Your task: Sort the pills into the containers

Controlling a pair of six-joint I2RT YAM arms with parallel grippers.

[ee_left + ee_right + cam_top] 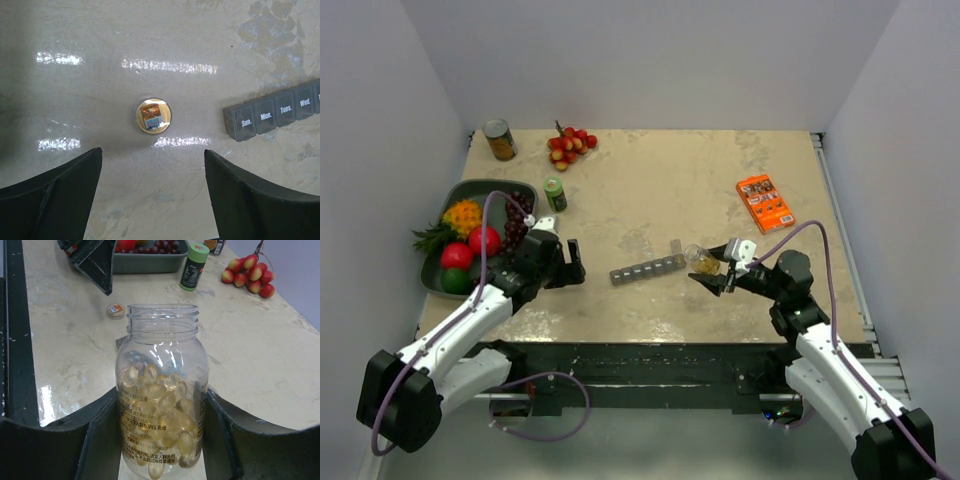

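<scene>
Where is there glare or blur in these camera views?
Left wrist view: bright streaks of glare on the table around the small round cap, pill organizer labels readable. Right wrist view: highlights on the clear bottle, which is sharp. Top view: even light, soft shadows.

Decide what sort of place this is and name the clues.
Probably a robot test cell: plain white walls box in one table, left arm and right arm mount at its edge, and a fruit tray and pill organiser sit as props.
</scene>
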